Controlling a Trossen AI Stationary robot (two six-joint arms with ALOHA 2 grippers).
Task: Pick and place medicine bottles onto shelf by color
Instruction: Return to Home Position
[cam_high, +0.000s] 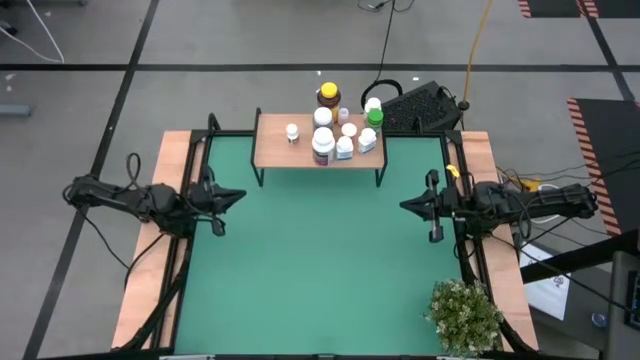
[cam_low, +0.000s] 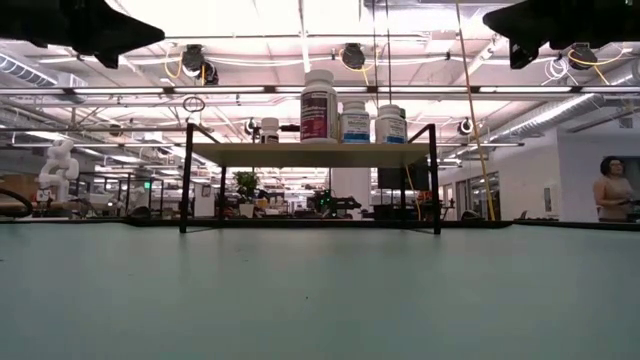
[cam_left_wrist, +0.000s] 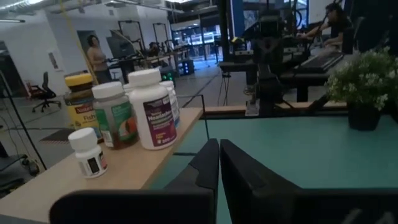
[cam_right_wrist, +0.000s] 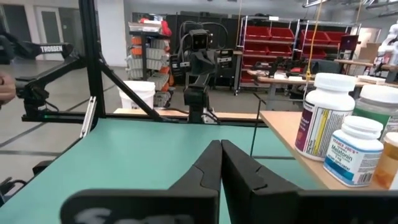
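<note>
The shelf (cam_high: 318, 152), a light-wood board on thin black legs, stands at the far middle of the green table. Several medicine bottles stand on it: a small white one (cam_high: 292, 132) at its left, a large white one with a magenta label (cam_high: 322, 146), smaller white ones (cam_high: 345, 148), a green-capped one (cam_high: 374, 118) and an amber one with a yellow cap (cam_high: 328, 96) at its far edge. My left gripper (cam_high: 238, 196) is shut and empty at the table's left. My right gripper (cam_high: 404, 205) is shut and empty at the table's right.
A leafy potted plant (cam_high: 464, 315) stands at the table's near right corner. A black keyboard (cam_high: 420, 105) and cables lie beyond the far edge. A person (cam_low: 612, 190) stands in the room behind. Open green mat (cam_high: 320, 270) lies between the arms.
</note>
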